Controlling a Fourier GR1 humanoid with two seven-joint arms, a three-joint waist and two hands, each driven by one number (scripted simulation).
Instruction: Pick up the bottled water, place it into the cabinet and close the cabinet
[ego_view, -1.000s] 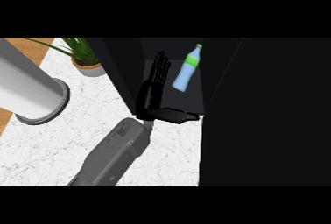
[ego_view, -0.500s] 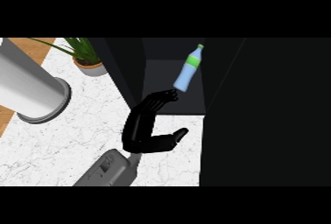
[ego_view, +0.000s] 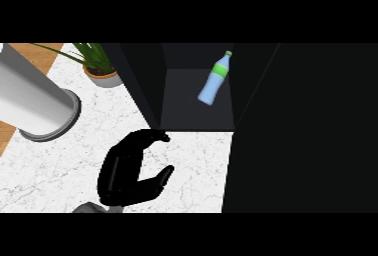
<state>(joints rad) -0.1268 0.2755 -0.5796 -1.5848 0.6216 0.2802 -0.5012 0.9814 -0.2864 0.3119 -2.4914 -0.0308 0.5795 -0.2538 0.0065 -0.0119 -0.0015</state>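
The bottled water (ego_view: 213, 81), pale blue with a green top, stands tilted inside the dark cabinet (ego_view: 193, 113), on its shelf near the back. No hand touches it. My left hand (ego_view: 127, 175) is over the white marble counter in front of the cabinet's left corner, well below the bottle. Its fingers are curled into a C that opens to the right, with the thumb sticking out and nothing held. The fingertips (ego_view: 158, 135) are close to the cabinet's front left edge. My right hand does not show.
A wide dark cabinet door (ego_view: 303, 130) stands open and fills the right side. A grey cylinder (ego_view: 33, 102) stands at the left. A potted plant (ego_view: 100, 70) sits behind it, beside the cabinet's left panel (ego_view: 139, 75).
The left hand has drawn back out of the cabinet toward the lower edge, and its fingers have curled from straight. The bottle stays in the cabinet.
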